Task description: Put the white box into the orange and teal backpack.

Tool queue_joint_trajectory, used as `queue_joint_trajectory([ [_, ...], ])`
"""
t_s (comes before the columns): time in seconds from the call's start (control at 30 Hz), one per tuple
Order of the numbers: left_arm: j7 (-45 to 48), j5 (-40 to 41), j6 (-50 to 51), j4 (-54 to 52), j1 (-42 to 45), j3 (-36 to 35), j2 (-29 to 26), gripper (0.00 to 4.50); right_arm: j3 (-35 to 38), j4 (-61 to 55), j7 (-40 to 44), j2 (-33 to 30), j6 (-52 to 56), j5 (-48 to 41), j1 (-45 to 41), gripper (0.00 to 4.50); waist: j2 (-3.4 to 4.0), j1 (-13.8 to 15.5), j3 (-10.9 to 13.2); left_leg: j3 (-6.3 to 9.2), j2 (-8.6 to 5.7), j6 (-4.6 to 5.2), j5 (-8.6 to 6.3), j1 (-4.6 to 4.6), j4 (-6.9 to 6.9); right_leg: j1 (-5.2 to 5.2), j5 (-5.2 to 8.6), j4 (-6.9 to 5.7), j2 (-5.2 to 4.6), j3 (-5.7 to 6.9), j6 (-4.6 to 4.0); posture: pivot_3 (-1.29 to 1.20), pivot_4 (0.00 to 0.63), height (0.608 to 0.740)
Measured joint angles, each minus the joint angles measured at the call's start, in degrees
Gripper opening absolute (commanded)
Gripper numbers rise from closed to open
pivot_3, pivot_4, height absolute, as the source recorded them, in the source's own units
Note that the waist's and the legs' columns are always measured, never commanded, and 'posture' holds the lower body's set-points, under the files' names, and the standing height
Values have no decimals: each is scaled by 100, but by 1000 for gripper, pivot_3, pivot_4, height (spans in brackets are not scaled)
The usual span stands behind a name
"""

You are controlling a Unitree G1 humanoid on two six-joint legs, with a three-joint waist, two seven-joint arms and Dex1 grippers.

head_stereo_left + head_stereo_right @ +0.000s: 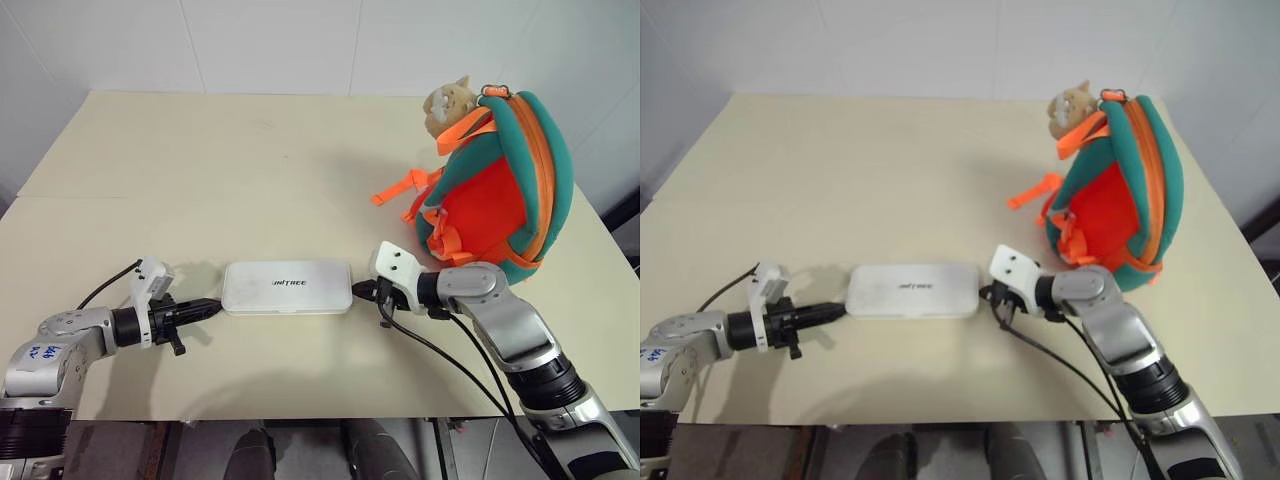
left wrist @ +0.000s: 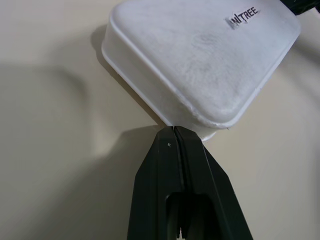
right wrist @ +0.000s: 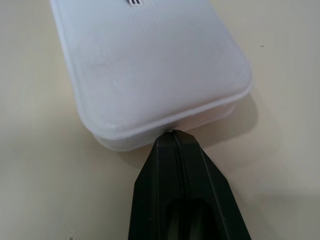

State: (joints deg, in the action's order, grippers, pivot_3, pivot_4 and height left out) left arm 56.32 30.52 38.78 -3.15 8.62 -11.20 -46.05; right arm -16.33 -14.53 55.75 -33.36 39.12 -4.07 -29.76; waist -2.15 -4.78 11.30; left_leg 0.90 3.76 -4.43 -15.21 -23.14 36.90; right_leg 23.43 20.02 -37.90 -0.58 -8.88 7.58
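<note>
The white box [image 1: 287,287] lies flat on the table with its "UNITREE" lettering up, between my two grippers. My left gripper [image 1: 214,307] is shut, and its tip touches the box's left end near a corner [image 2: 200,120]. My right gripper [image 1: 359,291] is shut too, its tip against the seam on the box's right end [image 3: 170,122]. Neither has anything between its fingers. The orange and teal backpack [image 1: 495,190] stands upright on the table behind my right arm, with a tan plush head [image 1: 447,103] at its top. Whether it is open is hidden.
The beige table [image 1: 230,170] stretches wide behind the box, up to a white wall. Orange straps [image 1: 400,190] trail from the backpack onto the table. The table's front edge [image 1: 300,415] runs just below my arms.
</note>
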Motion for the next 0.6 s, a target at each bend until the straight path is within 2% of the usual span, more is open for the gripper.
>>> queue_joint_trajectory([
  [0.33,278,3,155,-404,7,572,-31,17,3,-483,215,-370,378,-420,87,0,0,11,0,-1,-1,1,-1,-4,0,1,0,2,0,-1,0,0,150,740],
  [0.6,313,6,255,-553,-35,595,-66,17,5,-529,183,-531,468,-468,100,0,0,4,0,-1,-1,1,-1,-4,3,1,0,2,1,-2,0,0,150,740],
])
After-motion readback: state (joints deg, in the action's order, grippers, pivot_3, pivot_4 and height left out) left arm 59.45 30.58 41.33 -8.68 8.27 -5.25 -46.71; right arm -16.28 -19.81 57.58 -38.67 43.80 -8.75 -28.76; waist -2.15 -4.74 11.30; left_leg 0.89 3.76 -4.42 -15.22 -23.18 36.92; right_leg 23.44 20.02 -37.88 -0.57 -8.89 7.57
